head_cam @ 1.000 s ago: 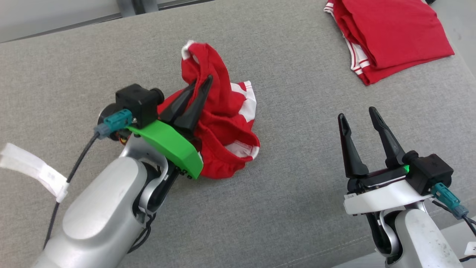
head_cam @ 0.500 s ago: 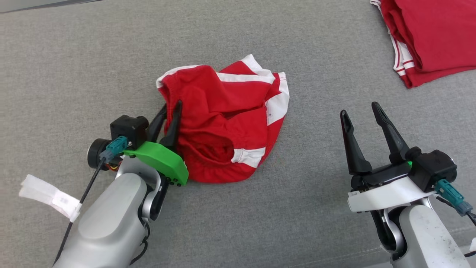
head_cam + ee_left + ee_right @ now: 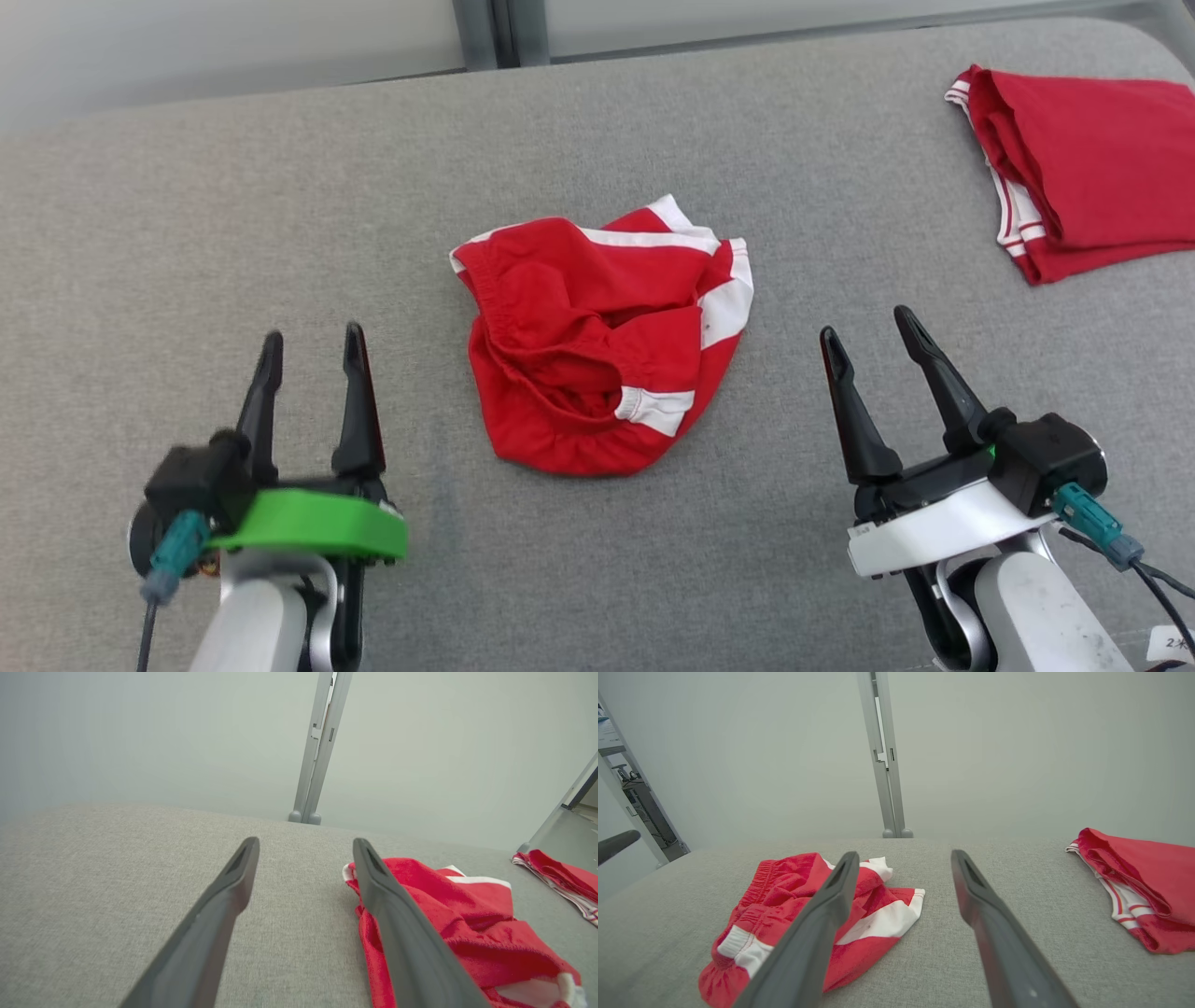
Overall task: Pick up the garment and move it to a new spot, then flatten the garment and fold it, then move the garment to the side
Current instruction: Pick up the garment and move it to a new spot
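The garment [image 3: 597, 345] is a crumpled pair of red shorts with white stripes, lying loose in the middle of the grey surface; it also appears in the left wrist view [image 3: 448, 919] and the right wrist view [image 3: 794, 905]. My left gripper [image 3: 313, 341] stands open to the garment's left, apart from it, with nothing between its fingers. On the garment's right my right gripper [image 3: 868, 327] is open too and holds nothing.
A folded red garment with white trim [image 3: 1074, 168] lies at the far right corner of the grey padded surface [image 3: 280, 205]. A pale wall with a metal post [image 3: 317, 751] stands behind the surface's far edge.
My left gripper has let go of the garment, opened and pulled back to the lower left. The garment now lies free. The head camera has shifted. The right gripper stays open.
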Motion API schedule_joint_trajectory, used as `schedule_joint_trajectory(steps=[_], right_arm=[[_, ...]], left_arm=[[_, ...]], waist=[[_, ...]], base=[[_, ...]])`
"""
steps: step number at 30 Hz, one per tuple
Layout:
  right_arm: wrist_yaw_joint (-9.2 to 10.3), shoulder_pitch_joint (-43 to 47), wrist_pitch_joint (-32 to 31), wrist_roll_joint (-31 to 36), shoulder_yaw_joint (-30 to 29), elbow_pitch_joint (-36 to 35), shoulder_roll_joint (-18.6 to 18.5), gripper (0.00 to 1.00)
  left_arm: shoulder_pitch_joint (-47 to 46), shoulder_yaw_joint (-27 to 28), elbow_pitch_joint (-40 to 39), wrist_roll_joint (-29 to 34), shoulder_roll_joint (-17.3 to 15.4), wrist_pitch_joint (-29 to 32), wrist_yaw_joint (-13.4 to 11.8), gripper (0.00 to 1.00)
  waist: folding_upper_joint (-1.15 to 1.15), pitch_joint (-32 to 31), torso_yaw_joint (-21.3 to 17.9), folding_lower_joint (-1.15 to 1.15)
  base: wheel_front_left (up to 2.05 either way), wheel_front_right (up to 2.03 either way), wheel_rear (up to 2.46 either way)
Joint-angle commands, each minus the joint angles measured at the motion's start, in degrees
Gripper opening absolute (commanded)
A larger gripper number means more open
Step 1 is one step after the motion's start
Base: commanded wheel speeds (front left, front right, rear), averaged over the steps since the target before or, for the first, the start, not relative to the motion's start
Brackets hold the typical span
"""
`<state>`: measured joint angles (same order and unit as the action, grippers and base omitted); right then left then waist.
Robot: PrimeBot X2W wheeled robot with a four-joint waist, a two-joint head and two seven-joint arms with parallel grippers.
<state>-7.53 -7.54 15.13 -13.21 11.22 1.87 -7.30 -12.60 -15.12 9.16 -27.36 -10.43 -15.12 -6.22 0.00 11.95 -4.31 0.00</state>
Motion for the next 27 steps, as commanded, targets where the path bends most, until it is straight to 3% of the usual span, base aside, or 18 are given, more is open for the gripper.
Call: schedule_joint_trajectory(steps=[1, 5, 9, 15, 27], right_arm=[[0.10, 0.90, 0.00, 0.46, -0.06, 0.00, 0.11, 1.00], [0.10, 2.63, 0.00, 1.47, 0.07, 0.05, 0.54, 1.00], [0.10, 4.49, -0.01, 1.93, 0.25, 0.50, 0.83, 1.00], [0.10, 7.29, -0.01, 2.40, 0.72, 1.87, 1.74, 1.00], [0.10, 9.84, -0.01, 0.44, 2.45, 6.60, 1.70, 1.00]], left_arm=[[3.35, 1.62, -1.17, 1.82, 1.17, 0.02, 0.80, 1.00], [10.92, 6.59, -5.03, 7.77, 4.44, 0.01, 3.36, 1.00], [16.14, 10.11, -9.43, 13.44, 6.29, 0.01, 4.18, 1.00], [21.35, 13.48, -14.82, 16.82, 7.44, 0.01, 6.45, 1.00], [26.73, 9.92, -12.82, 20.91, 7.47, 0.01, 4.39, 1.00]], waist=[[0.00, -3.86, 2.26, 0.00], [0.00, -6.48, 3.03, 0.00], [0.00, -8.86, 3.39, 0.00], [0.00, -11.59, 3.52, 0.00], [0.00, -14.54, 3.59, 0.00]], base=[[0.00, 0.00, 0.00], [0.00, 0.00, 0.00], [0.00, 0.00, 0.00], [0.00, 0.00, 0.00], [0.00, 0.00, 0.00]])
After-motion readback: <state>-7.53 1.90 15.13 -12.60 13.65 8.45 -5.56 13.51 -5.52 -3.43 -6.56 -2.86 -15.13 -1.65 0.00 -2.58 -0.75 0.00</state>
